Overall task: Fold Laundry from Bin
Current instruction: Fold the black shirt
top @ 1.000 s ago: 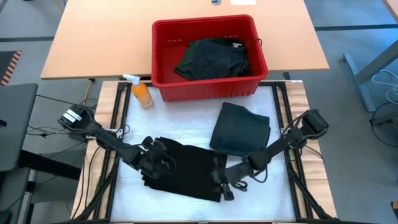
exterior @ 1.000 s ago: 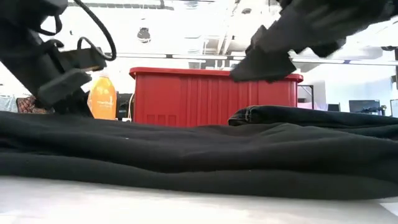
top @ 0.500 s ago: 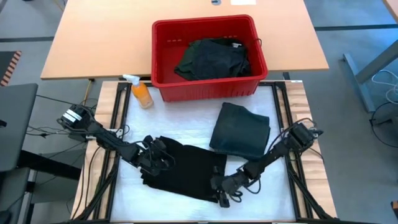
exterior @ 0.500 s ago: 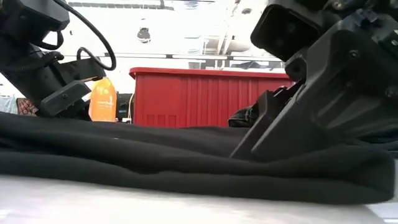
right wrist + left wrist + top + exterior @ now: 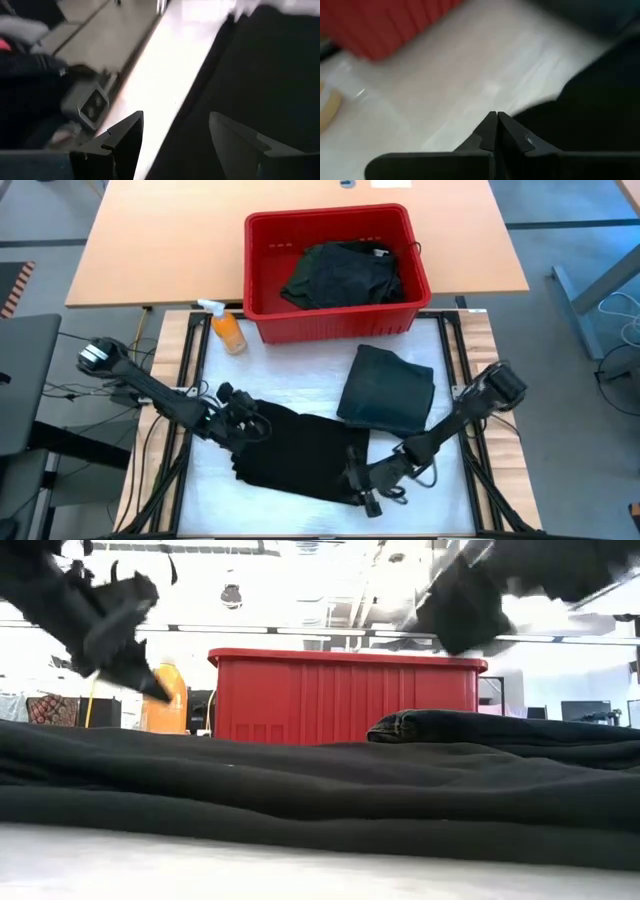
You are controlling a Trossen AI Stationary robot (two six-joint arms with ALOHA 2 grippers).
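- Step: folding the black shirt lying flat near the table's front edge; a folded green garment sits beside it, more laundry in the red bin at the back.
- Left gripper: closed, empty, at the shirt's back-left corner.
- Right gripper: open, low over the front-right corner.
- Next, likely: pinch an edge, fold across.

Laundry before bin
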